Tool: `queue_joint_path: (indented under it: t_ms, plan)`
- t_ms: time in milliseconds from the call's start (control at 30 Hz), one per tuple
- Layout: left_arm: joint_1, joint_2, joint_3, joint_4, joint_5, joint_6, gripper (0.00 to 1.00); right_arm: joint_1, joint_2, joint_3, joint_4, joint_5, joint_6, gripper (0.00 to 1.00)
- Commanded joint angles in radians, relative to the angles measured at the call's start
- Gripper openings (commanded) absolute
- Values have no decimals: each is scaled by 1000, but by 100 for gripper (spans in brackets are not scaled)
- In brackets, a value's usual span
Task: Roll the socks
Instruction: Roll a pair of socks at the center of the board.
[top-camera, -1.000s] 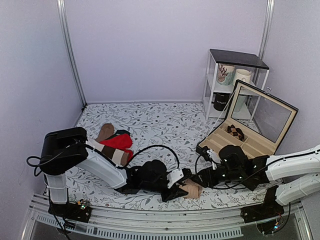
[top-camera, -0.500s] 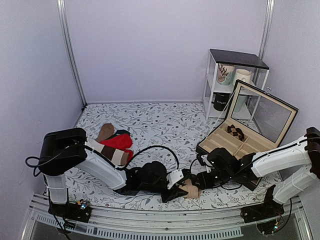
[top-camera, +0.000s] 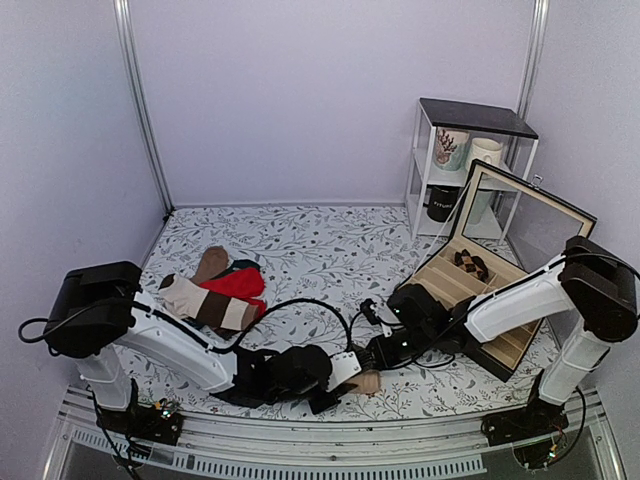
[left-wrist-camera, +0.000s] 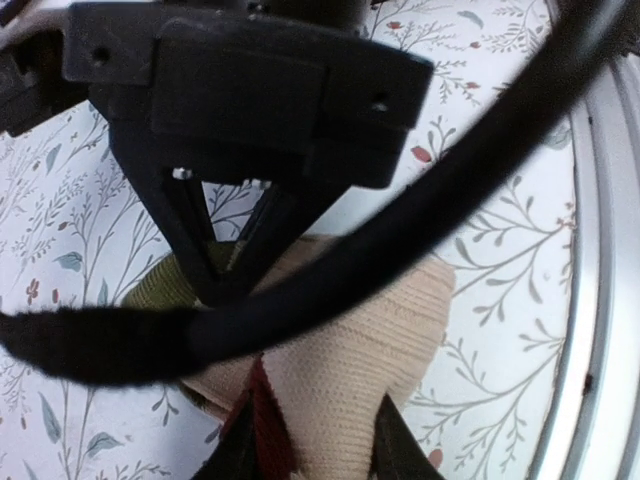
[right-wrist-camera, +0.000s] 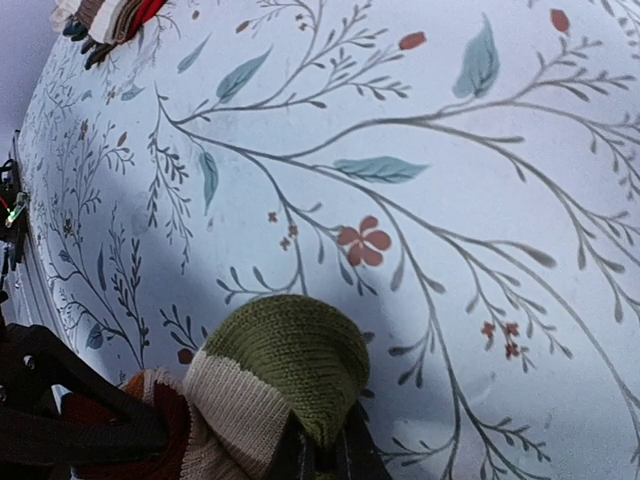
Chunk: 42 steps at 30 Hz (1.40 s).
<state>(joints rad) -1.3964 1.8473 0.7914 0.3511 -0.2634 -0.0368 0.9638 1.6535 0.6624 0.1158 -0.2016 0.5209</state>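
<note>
The flowered table is filling the middle of the top view, and the left arm and the right arm are reaching toward each other at its lower centre. There the socks are lying as a small bundle between them. The left gripper is pinching its tan part, while the right gripper, jaws pressed together, is touching the olive cuff.

Sock pile left, open case right; passage between.
</note>
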Motion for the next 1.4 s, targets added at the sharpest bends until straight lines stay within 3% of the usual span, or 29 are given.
queue_joint_path:
  t_ms: [0, 167, 300, 500, 933, 1133, 1367]
  plan:
    - [-15, 5, -66, -143, -58, 103, 0, -18, 71, 24, 42, -37, -46, 2]
    - [16, 7, -95, -27, 21, 172, 0, -31, 79, 1, 72, -77, -60, 7]
    - [84, 90, -31, -141, 200, 114, 0, -35, 65, -21, 86, -122, -84, 11]
    - [86, 183, 33, -329, 420, 42, 0, -45, 71, -19, 84, -181, -143, 11]
    - [200, 225, -14, -384, 572, -150, 0, -76, -47, -12, 7, -156, -216, 30]
    - [231, 262, -27, -376, 577, -209, 0, -81, -111, 4, -45, -115, -276, 50]
    - [246, 287, -35, -365, 597, -231, 0, -82, -323, -79, -40, -36, -352, 63]
